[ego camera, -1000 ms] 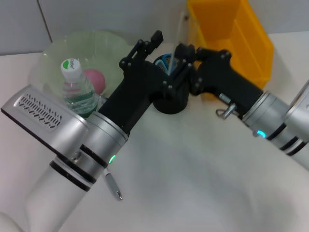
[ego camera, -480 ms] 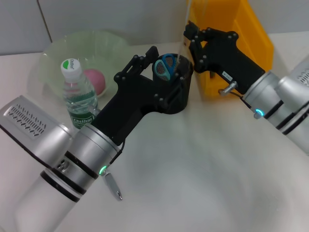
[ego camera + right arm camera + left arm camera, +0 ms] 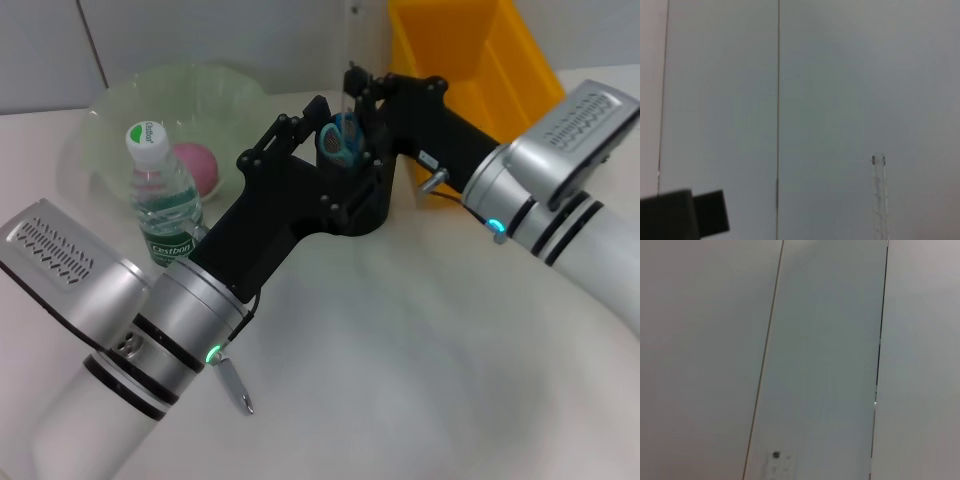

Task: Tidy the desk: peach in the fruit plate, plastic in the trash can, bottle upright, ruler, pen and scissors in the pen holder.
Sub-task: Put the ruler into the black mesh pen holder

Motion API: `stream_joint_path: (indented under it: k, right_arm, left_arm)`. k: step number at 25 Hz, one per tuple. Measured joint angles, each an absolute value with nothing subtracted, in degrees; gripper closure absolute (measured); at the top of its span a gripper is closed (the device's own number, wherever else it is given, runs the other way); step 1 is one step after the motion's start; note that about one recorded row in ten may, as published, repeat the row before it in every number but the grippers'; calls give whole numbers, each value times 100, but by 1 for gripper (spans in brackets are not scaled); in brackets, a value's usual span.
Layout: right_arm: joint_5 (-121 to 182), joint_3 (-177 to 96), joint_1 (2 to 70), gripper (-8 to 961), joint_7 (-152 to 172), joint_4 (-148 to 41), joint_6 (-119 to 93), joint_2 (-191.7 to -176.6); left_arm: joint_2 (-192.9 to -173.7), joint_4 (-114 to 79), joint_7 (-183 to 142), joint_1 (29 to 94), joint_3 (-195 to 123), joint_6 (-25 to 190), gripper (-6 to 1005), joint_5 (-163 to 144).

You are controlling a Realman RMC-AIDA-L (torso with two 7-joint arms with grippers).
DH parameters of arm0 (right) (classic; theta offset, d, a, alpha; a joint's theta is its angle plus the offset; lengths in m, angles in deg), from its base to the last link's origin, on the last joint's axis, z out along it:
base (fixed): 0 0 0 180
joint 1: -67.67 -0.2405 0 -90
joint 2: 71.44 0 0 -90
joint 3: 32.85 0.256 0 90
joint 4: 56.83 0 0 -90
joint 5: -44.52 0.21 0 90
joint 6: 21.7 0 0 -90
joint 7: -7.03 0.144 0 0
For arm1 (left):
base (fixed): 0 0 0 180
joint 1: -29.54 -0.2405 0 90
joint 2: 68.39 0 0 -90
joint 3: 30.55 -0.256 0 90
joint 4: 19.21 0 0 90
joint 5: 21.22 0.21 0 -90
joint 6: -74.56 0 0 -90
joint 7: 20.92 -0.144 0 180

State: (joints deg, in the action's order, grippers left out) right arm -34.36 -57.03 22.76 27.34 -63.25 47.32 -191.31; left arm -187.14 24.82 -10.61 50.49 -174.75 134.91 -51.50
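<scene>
— Where was the ruler (image 3: 351, 45) at that moment?

— Held upright over the pen holder (image 3: 365, 205), a clear strip with its long axis close to vertical. Its lower end sat in the right pincer (image 3: 358, 88), which seemed pressed together on it. The holder's mouth lay just below and a little toward the robot from that pincer.

— So the coming move turned on what?

— On the drop line, I'd judge: the ruler had to go straight down, lengthwise, into the holder, beside the blue handles of the scissors (image 3: 340, 140) already standing inside. The right arm was the one in place for that.

— And the left arm?

— The left pincer (image 3: 298, 118) reached in from the other side, close beside the holder, and its fingers looked spread with nothing between them. Both wrist views showed mostly bare wall, though the right one caught the ruler's tip.

— What did you count?

— One ruler, one pair of scissors, one holder. One bottle (image 3: 160, 195) stood upright on the counter (image 3: 400, 350), just in front of the fruit plate (image 3: 110, 120). One pink peach (image 3: 198, 165) lay in that plate. One yellow trash can (image 3: 480, 60) stood behind the holder. One pen lay on the counter, by the left arm. I could make out no plastic
</scene>
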Motion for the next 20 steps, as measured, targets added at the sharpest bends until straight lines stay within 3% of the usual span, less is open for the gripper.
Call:
stream_joint_path:
  k: [14, 20]
  right_arm:
    - [-3441, -5738, 2330, 946, 2893, -6387, 4420, -19130]
    - [-3441, -5710, 2377, 936, 2937, -6362, 4518, -19119]
  left_arm:
    - [-18656, 2355, -999, 5005, -17459, 13467, 322, -5092]
    - [-18392, 2354, 171, 4661, -16881, 13446, 322, -3460]
